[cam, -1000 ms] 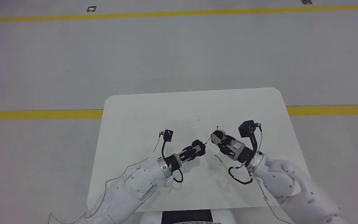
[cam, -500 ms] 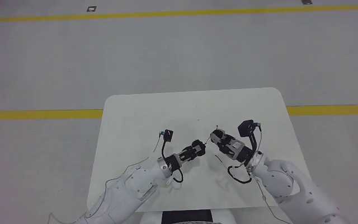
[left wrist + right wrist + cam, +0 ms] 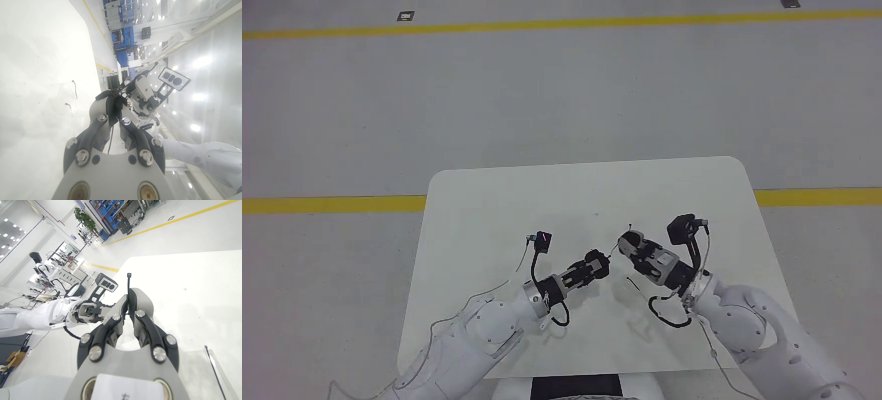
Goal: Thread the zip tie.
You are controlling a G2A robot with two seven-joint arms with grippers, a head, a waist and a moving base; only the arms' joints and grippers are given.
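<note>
Table (image 3: 542,200): white with rounded corners, standing on a pale floor crossed by yellow lines (image 3: 542,22).

Left gripper (image 3: 113,97): held above the table's middle, toward the near edge. Claw fully closed, no gap between the fingers (image 3: 95,109). Pinches the thin black strap of the zip tie (image 3: 129,283), which runs down between the pads toward the palm.

Right gripper (image 3: 129,297): raised above the table just beside the left gripper, the two sets of tips almost meeting. Claw pressed shut on the same tie, gripping it a little below the head.

Zip tie: black and slender, held clear of the table surface. Stands upright in the right wrist view, with the small square head poking out above the right fingertips and the strap passing straight down between the pads. Appears from above as a fine dark line bridging the short space between the two grippers.

Contact between grippers: none, the fingertips stay slightly apart.

Loose tie (image 3: 214,368): a second black tie lying flat on the table near the right arm, apart from both grippers. Rests on what looks like a clear sheet.
</note>
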